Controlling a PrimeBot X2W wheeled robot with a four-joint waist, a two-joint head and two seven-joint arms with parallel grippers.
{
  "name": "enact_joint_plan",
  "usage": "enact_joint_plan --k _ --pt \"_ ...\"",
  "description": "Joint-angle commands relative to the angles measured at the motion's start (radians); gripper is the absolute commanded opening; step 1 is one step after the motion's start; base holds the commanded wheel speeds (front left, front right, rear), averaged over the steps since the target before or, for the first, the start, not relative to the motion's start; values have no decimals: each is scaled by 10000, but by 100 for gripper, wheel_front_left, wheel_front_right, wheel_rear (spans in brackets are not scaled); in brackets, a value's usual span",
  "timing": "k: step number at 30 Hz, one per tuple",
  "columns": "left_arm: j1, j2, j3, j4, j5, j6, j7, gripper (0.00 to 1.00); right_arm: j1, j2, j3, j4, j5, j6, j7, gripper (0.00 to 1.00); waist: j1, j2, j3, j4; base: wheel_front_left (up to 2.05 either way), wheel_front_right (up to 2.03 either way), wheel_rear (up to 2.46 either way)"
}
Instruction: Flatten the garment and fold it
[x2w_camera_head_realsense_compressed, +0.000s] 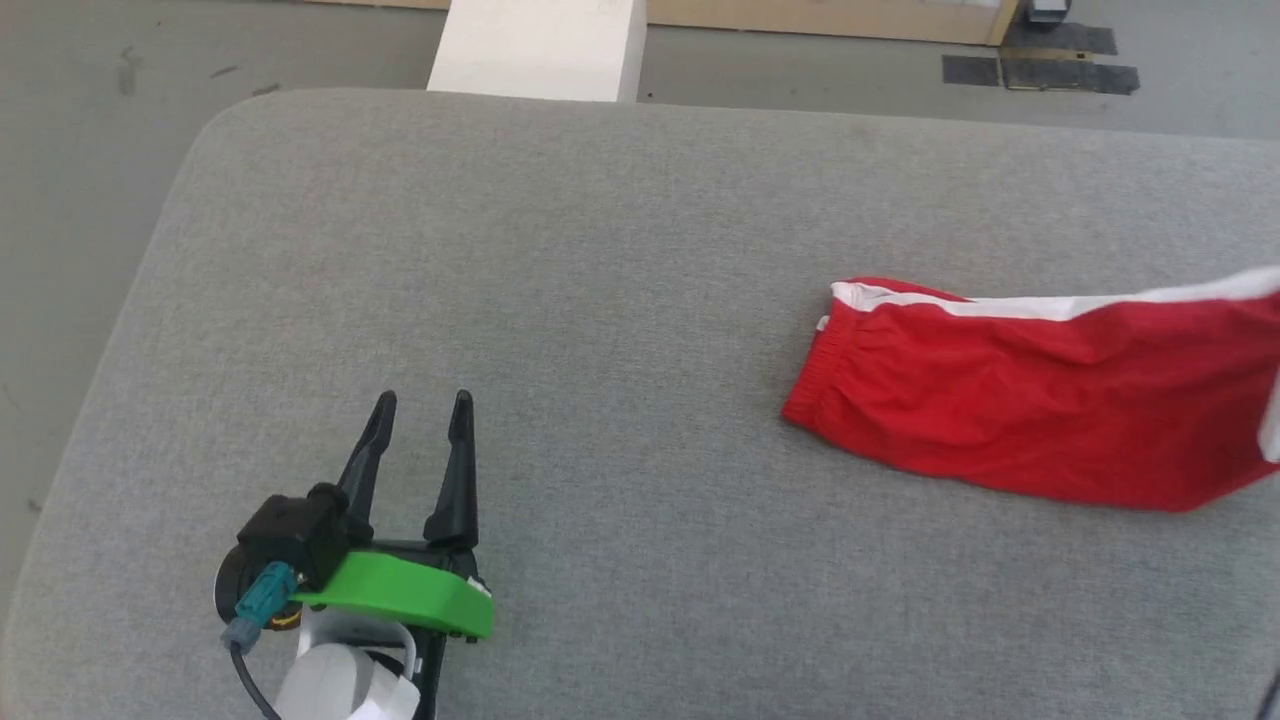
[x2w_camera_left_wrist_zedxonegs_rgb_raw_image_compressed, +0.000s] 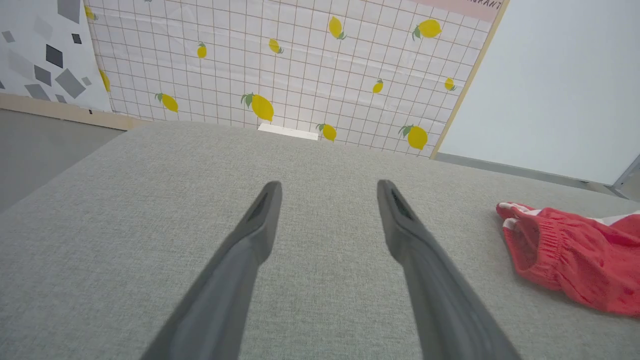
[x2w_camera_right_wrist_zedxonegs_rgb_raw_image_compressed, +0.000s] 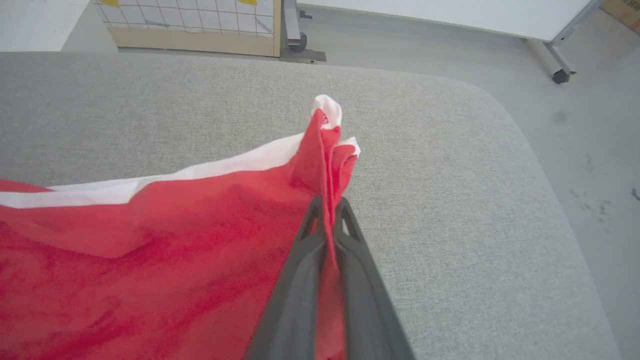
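Note:
The garment (x2w_camera_head_realsense_compressed: 1040, 395) is a pair of bright red shorts with white trim, lying on the grey padded table (x2w_camera_head_realsense_compressed: 600, 250) at the right of the head view, its right end running out of that view. In the right wrist view my right gripper (x2w_camera_right_wrist_zedxonegs_rgb_raw_image_compressed: 328, 207) is shut on a bunched red and white edge of the garment (x2w_camera_right_wrist_zedxonegs_rgb_raw_image_compressed: 150, 240), pinched between both fingers and lifted off the surface. My left gripper (x2w_camera_head_realsense_compressed: 420, 402) hovers open over the table's near left part, far from the cloth. The left wrist view has the garment's elastic waistband end (x2w_camera_left_wrist_zedxonegs_rgb_raw_image_compressed: 575, 260) off to the right of the open fingers (x2w_camera_left_wrist_zedxonegs_rgb_raw_image_compressed: 260, 215).
The table's rounded left corner and edge drop to a grey floor (x2w_camera_head_realsense_compressed: 70, 200). A white block (x2w_camera_head_realsense_compressed: 540, 45) stands past the far edge. A lemon-patterned grid panel (x2w_camera_left_wrist_zedxonegs_rgb_raw_image_compressed: 280, 65) rises behind the table. The rounded right corner (x2w_camera_right_wrist_zedxonegs_rgb_raw_image_compressed: 525, 130) lies beyond the held cloth.

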Motion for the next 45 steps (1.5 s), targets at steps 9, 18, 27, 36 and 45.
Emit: enact_joint_plan --k 9,18,27,36,45 --pt "-84 -26 -202 156 47 -87 -38 100 118 297 3062 -2638 89 -13 1168 0 0 -1 -26 198 0 0 0" --pt "-185 -26 -449 220 -104 -104 -38 100 -453 313 6376 -2170 634 -13 1918 0 0 -1 68 687 0 0 0" --pt "-283 -26 -614 215 -249 -66 -38 100 -804 681 7894 167 881 -13 1746 0 0 -1 255 1083 0 0 0" --pt "-210 -26 -537 264 -264 2 -38 100 -849 1113 7691 478 2030 -13 676 100 0 -1 76 851 0 0 0" --pt "38 -26 -285 370 -268 158 -38 100 574 1597 5954 -1741 2553 -13 -2868 100 0 -1 -643 14 0 0 0"
